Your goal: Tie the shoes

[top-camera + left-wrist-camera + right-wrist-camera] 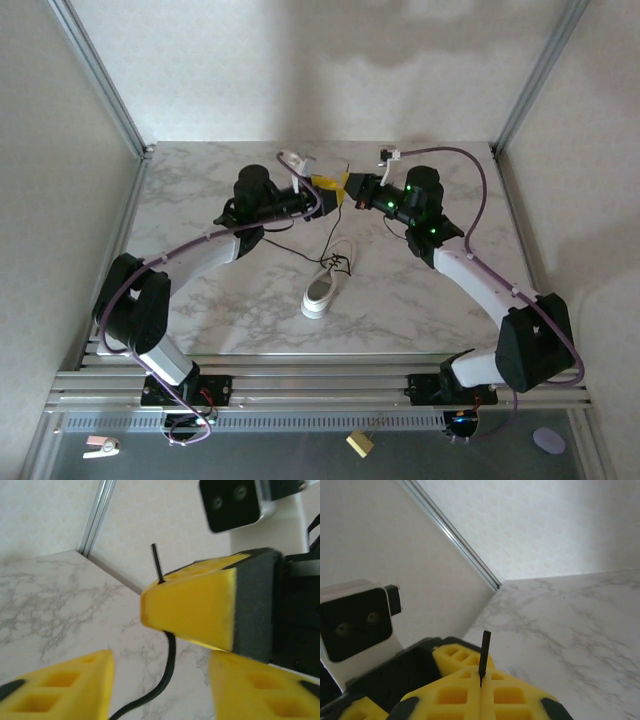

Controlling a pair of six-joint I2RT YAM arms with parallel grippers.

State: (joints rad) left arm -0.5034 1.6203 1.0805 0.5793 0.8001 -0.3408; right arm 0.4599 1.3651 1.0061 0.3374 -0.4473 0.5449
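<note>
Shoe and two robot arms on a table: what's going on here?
The two arms are working on tying a white sneaker that lies on the marble table. The right arm's fingers are pinched shut on the end of its black lace. The left arm's fingers stand open on either side of that lace, not gripping it.
</note>
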